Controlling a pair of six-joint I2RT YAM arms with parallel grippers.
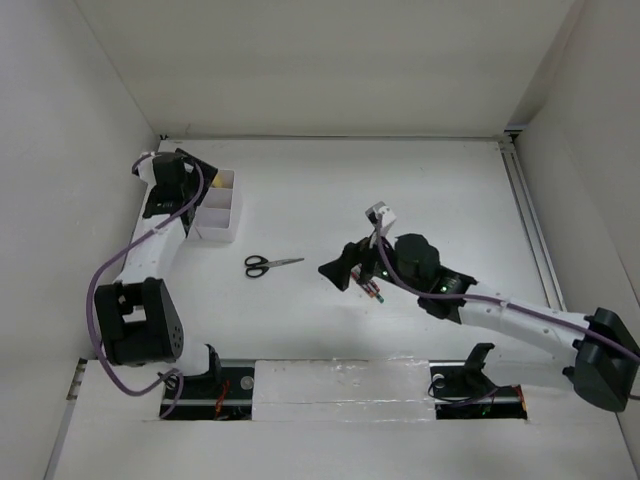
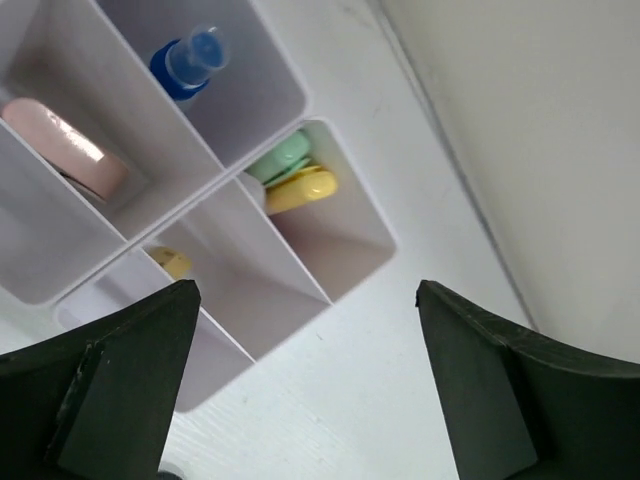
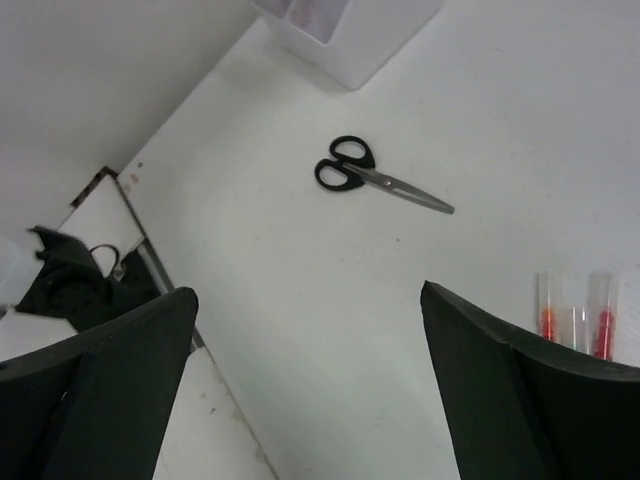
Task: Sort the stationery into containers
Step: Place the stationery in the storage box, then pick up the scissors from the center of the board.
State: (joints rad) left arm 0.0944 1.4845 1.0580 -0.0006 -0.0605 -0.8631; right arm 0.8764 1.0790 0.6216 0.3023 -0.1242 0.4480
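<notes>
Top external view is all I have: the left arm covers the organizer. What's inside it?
Observer: The left wrist shows a blue-capped bottle in one compartment of the organizer, a pink eraser in the next.
Operator: Any highlighters?
Observer: A green highlighter and a yellow highlighter share one compartment.
Operator: Are the left jaws holding anything?
Observer: No, open and empty above the organizer.

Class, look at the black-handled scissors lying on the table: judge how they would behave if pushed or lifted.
The scissors lie flat and closed, so they would probably slide, not roll. The thin metal blades look stiff and smooth, perhaps slippery to pinch. Gripped by the handles, they may pivot.
</notes>
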